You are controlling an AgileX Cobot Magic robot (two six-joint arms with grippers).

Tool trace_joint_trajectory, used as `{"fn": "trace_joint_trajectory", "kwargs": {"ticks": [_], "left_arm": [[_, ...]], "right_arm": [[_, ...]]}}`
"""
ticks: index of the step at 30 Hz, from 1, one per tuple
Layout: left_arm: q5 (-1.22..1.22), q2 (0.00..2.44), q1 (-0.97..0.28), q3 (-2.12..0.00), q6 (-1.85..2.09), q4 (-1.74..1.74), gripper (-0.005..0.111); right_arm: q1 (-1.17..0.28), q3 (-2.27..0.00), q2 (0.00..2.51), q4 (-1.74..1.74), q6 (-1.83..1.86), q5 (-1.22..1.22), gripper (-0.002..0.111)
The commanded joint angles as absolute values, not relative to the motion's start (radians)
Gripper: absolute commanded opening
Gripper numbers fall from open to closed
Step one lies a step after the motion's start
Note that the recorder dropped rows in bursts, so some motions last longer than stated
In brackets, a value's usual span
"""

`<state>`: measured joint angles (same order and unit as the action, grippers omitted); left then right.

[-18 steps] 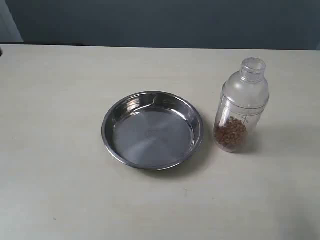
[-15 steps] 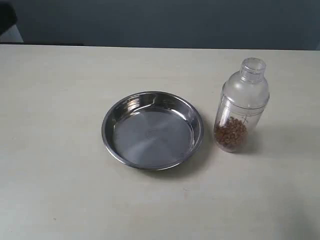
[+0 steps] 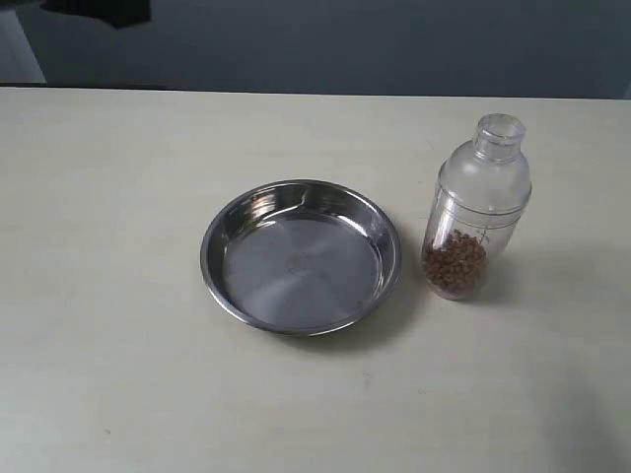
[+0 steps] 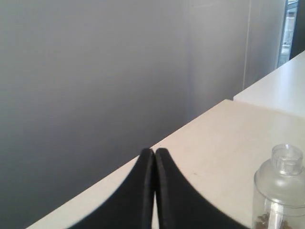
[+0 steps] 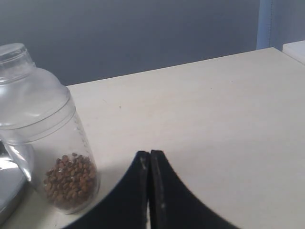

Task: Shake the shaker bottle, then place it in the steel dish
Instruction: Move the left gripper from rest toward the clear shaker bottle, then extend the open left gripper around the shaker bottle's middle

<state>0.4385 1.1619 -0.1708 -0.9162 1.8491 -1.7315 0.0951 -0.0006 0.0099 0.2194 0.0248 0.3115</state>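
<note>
The clear shaker bottle (image 3: 477, 209) stands upright on the table, right of the steel dish (image 3: 301, 256), with reddish-brown pellets in its lower part. It also shows in the right wrist view (image 5: 45, 138) and partly in the left wrist view (image 4: 280, 188). The dish is empty; a sliver of its rim shows in the right wrist view (image 5: 8, 188). My left gripper (image 4: 154, 153) is shut with nothing in it, well away from the bottle. My right gripper (image 5: 149, 155) is shut and empty, beside the bottle without touching it. Neither pair of jaws shows in the exterior view.
A dark part of the left arm (image 3: 99, 10) pokes in at the exterior view's top left corner. A pale table (image 3: 118, 345) spreads around the dish and bottle, with a dark wall (image 3: 345, 44) behind its far edge.
A dark arm part has come into the exterior view's top left corner and spread rightward. The bottle and dish have not moved.
</note>
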Motion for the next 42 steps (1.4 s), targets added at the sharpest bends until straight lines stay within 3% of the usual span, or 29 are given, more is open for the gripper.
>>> {"fn": "trace_joint_trajectory", "kwargs": {"ticks": [1, 13, 17, 21, 25, 32, 42], "left_arm": [[0.231, 1.179, -0.289, -0.925, 1.866, -1.744, 0.0], [0.226, 1.197, -0.477, -0.907, 1.807, -1.404, 0.0], [0.129, 1.223, -0.532, -0.909, 1.089, -0.752, 0.0], [-0.097, 1.246, -0.532, -0.909, 0.082, 0.054, 0.0], [-0.33, 1.279, -0.532, -0.909, -0.42, 0.485, 0.0], [-0.431, 1.388, -0.533, -0.909, -0.276, 0.27, 0.0], [-0.477, 1.412, -0.533, -0.907, -0.345, 0.341, 0.0]], "right_arm": [[0.099, 0.0, 0.005, 0.218, 0.026, 0.304, -0.001], [0.099, 0.0, 0.005, 0.218, 0.026, 0.304, -0.001], [0.099, 0.0, 0.005, 0.218, 0.026, 0.304, -0.001], [0.099, 0.0, 0.005, 0.218, 0.026, 0.304, -0.001], [0.099, 0.0, 0.005, 0.218, 0.026, 0.304, -0.001], [0.099, 0.0, 0.005, 0.218, 0.026, 0.304, -0.001], [0.099, 0.0, 0.005, 0.218, 0.026, 0.304, -0.001]]}}
